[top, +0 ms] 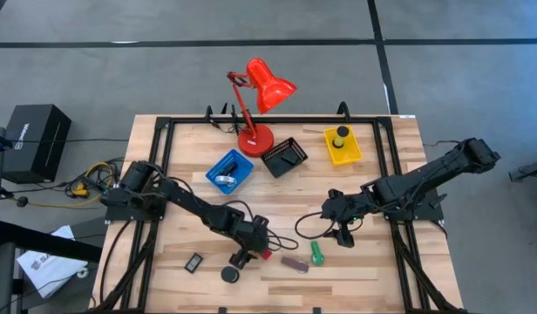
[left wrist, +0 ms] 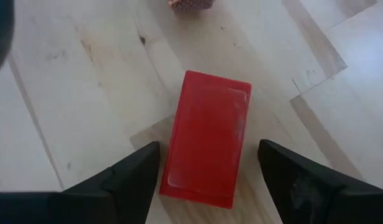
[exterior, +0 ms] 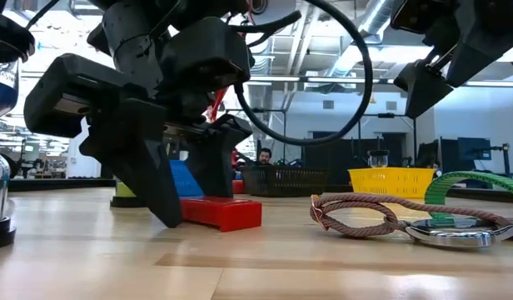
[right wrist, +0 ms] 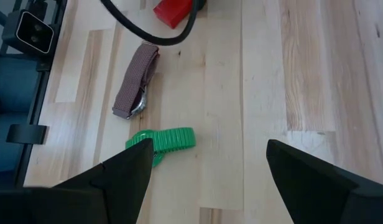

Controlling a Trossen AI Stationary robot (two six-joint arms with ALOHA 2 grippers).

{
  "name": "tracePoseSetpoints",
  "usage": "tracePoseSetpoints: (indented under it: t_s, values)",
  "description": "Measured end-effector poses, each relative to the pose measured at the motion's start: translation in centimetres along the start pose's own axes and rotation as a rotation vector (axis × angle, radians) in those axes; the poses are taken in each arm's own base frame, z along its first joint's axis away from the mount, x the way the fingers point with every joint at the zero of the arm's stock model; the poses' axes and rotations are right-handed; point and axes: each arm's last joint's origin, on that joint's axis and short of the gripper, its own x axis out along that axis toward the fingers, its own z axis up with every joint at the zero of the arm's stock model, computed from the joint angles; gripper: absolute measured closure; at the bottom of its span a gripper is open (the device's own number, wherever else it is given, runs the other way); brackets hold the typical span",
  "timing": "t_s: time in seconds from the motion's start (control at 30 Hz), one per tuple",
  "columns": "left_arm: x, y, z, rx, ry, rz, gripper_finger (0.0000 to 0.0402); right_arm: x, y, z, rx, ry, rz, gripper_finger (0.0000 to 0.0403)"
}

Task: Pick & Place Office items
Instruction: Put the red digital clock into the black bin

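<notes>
A red block (left wrist: 207,146) lies flat on the wooden table near its front edge. My left gripper (left wrist: 208,146) is open and slants down over the block, one finger (left wrist: 138,171) on either long side, with a narrow gap to each. In the high view it is left of the block (top: 265,255). My right gripper (right wrist: 210,146) hangs open above the table, right of centre (top: 343,228). Below it lie a green stubby piece (right wrist: 163,142) and a brown-strapped watch (right wrist: 135,81) with a silvery case (exterior: 452,233).
A black round piece (top: 229,274) and a small black rectangle (top: 193,262) lie near the front edge, left of my left gripper. At the back stand a blue tray (top: 230,171), a black tray (top: 284,157), a yellow tray (top: 343,146) and a red desk lamp (top: 255,138).
</notes>
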Motion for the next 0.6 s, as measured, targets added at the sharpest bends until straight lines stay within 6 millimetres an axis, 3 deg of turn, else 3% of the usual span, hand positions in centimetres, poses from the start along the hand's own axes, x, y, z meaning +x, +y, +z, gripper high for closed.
tracePoseSetpoints:
  t_s: [0.6]
  values:
    - [-0.3, 1.0, 0.0, -0.027, -0.035, 0.014, 0.0240, 0.0, 0.0, 0.0, 0.000, 0.000, 0.000, 0.0099]
